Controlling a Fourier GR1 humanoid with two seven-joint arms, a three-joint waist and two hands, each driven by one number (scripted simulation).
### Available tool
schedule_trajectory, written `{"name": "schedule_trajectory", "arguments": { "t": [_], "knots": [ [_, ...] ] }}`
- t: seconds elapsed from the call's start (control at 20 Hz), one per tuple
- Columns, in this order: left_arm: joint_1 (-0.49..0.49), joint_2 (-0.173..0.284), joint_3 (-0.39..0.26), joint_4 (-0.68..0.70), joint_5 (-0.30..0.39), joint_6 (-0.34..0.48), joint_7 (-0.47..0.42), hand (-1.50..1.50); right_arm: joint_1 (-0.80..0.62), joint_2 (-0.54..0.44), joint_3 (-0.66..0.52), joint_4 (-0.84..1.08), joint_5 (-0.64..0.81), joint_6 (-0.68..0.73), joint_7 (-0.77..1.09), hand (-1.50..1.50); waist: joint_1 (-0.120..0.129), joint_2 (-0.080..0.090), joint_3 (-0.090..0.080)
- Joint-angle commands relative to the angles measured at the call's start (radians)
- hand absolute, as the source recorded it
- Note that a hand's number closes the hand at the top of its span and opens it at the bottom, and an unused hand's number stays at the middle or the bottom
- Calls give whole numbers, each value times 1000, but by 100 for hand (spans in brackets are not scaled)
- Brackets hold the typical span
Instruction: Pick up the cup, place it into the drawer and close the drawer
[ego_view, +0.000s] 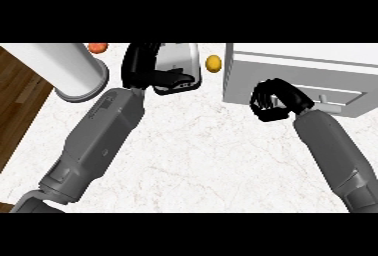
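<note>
Metallic cup in left hand

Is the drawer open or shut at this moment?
Cannot tell. The drawer shows only its white front and handle; no interior is visible. The right hand is curled beside it.

A white marble counter is filling most of the view, and a strip of brown wood floor is showing along its left side. A big white cylinder is standing at the top left. A red fruit is lying just beside it, and an orange fruit is sitting further right.
</note>
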Motion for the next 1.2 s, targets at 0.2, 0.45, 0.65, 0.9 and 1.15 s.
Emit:
{"name": "schedule_trajectory", "arguments": {
  "t": [0.2,0.45,0.65,0.9,1.15],
  "knots": [
    [67,32,-17,-59,-6,-35,13,-150,-169,-85,-136,145,-62,-26,-11,150,41,12,-1],
    [73,46,-19,-85,3,-67,35,-150,-202,-120,-160,130,-92,18,13,150,57,13,-2],
    [99,61,-21,-96,5,-97,28,-150,-197,-142,-163,110,-104,45,19,150,75,20,-3],
    [102,71,-18,-108,11,-110,35,-150,-195,-172,-185,77,-147,114,18,150,91,24,-4],
    [129,73,-21,-115,17,-133,39,-150,-177,-175,-192,55,-165,127,26,150,92,25,-4]
  ]
}}
